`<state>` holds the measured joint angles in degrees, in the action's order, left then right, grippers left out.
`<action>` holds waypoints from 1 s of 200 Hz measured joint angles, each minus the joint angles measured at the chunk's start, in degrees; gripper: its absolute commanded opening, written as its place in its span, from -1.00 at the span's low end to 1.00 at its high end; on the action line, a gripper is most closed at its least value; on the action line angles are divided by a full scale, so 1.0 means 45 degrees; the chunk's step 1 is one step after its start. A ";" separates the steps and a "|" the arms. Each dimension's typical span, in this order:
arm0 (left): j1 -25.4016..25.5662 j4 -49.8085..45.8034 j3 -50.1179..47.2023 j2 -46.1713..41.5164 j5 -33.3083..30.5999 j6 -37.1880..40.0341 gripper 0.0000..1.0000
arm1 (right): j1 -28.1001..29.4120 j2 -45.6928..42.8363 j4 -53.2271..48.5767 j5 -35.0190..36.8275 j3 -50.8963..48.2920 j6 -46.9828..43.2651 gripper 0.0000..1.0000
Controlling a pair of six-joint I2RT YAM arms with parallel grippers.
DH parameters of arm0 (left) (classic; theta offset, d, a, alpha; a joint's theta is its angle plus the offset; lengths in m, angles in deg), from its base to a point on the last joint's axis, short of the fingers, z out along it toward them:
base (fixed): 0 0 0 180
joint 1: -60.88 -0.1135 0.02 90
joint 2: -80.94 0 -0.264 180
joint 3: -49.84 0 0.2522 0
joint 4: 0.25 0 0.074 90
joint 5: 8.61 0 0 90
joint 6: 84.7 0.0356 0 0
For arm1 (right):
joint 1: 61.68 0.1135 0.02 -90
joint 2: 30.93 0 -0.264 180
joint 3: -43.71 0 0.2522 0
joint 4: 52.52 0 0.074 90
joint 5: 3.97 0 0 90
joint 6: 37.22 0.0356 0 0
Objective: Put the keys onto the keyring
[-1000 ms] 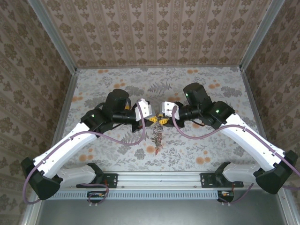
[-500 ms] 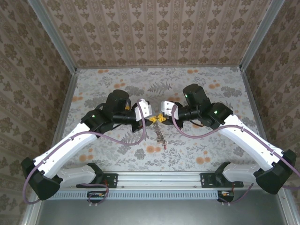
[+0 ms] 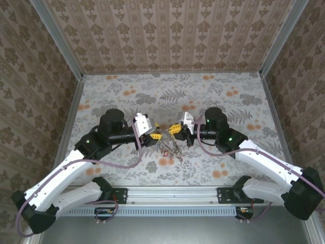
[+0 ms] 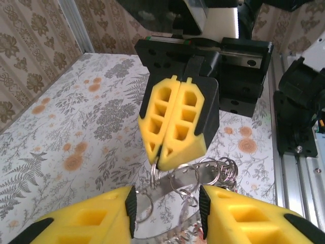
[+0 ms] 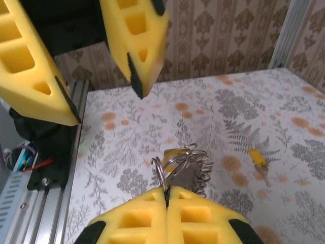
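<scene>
Keyring [image 5: 184, 161] dangles straight down, pinched by right hand [image 5: 166, 192].

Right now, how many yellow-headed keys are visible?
2. One yellow-headed key lies loose on the table; another sits in the bunch pinched by the right fingers. More may be hidden.

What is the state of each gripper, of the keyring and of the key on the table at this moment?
left gripper: open, fingers apart on either side of the keyring, not gripping it.
right gripper: shut, fingertips pinching the keyring.
keyring: pinched at its edge by the right gripper, smaller rings bunched on it.
yellow-headed key: lying loose on the table, not on the keyring.
</scene>
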<state>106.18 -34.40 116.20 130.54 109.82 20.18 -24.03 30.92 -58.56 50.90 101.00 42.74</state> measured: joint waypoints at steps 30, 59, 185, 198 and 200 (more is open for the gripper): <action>0.0000 0.0345 -0.0748 -0.0248 -0.0044 -0.0413 -0.13 | 0.0000 -0.0141 0.1020 -0.0005 -0.0350 0.0724 -1.00; -0.0005 0.0675 -0.0889 0.0389 -0.0296 -0.0452 -0.12 | 0.0000 -0.0165 0.1569 -0.0015 -0.0500 0.1078 -1.00; -0.0185 0.1384 -0.0039 0.2565 0.0058 0.0282 -1.00 | -0.0097 -0.0175 0.1923 -0.0287 -0.0806 0.1044 -1.00; -0.0185 0.1311 -0.0039 0.2511 0.0058 0.0345 -0.97 | -0.0097 -0.0209 0.1807 -0.0287 -0.0806 0.0767 -1.00; -0.0185 0.1302 -0.0039 0.2506 0.0058 0.0359 -0.92 | -0.0097 -0.0219 0.1778 -0.0287 -0.0806 0.0704 -1.00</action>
<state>105.35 -28.54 116.02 141.82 110.08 21.79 -24.47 29.93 -50.56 49.61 97.37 45.90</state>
